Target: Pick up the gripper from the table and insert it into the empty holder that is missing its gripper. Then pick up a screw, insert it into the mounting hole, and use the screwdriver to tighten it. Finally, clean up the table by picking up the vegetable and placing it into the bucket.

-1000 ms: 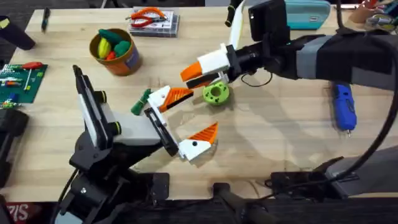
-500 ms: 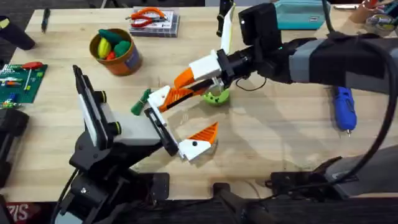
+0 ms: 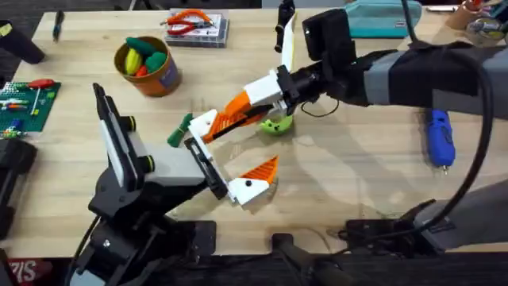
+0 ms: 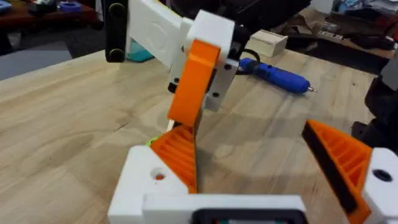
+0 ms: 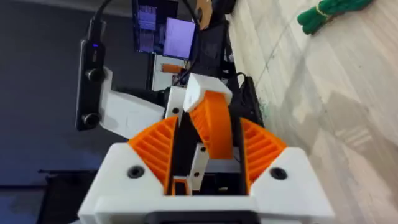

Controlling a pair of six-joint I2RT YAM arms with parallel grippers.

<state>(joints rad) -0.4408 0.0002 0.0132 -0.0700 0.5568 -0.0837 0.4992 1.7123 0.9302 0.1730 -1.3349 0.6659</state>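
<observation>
The far finger of my left gripper, white with an orange ribbed pad, sits between the pads of my right gripper [image 3: 242,102], which is shut on it. The fingers of my left gripper [image 3: 252,144] stand wide open with nothing between them. The right wrist view shows the held orange finger [image 5: 214,124] between my right pads. The dark-green vegetable [image 3: 179,131] lies on the table left of that finger. The orange-yellow bucket [image 3: 148,78] stands at the back left. The blue screwdriver [image 3: 438,137] lies at the right.
A green ring-shaped part [image 3: 278,125] lies partly under my right gripper. Pliers on a clear box [image 3: 195,25] sit at the back, a circuit board [image 3: 24,99] at the left edge, a teal case [image 3: 385,16] at the back right. Toy pieces fill the bucket.
My right gripper has moved to the left, from beside the green ring to my left gripper's far finger, and has closed on it. The left arm has not moved.
</observation>
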